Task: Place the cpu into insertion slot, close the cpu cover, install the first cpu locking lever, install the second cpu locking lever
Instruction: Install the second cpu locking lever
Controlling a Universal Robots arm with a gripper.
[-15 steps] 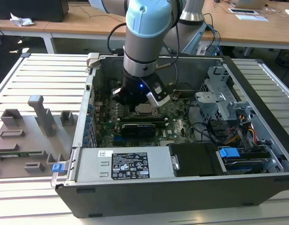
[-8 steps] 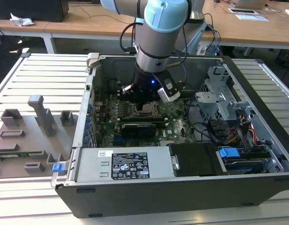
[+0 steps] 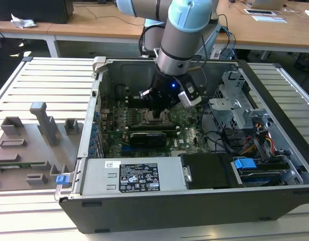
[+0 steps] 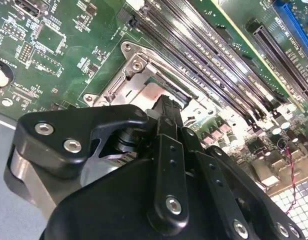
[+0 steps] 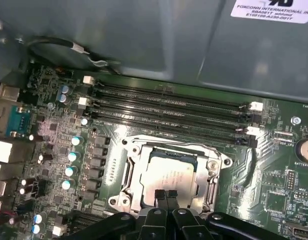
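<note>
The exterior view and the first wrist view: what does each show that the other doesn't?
Exterior view alone: the whole open computer case, the robot arm reaching in, and a grey parts tray beside it.
First wrist view alone: the cpu sitting in its socket, framed by the cpu cover, and the long memory slots.
Both: the green motherboard.

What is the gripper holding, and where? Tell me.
Nothing, apparently: the gripper is shut, tips at the edge of the cpu seated in the insertion slot.

Silver-grey cpu point(image 5: 166, 176), green motherboard point(image 5: 274, 200), black tool point(image 5: 166, 197) — perhaps matte.
</note>
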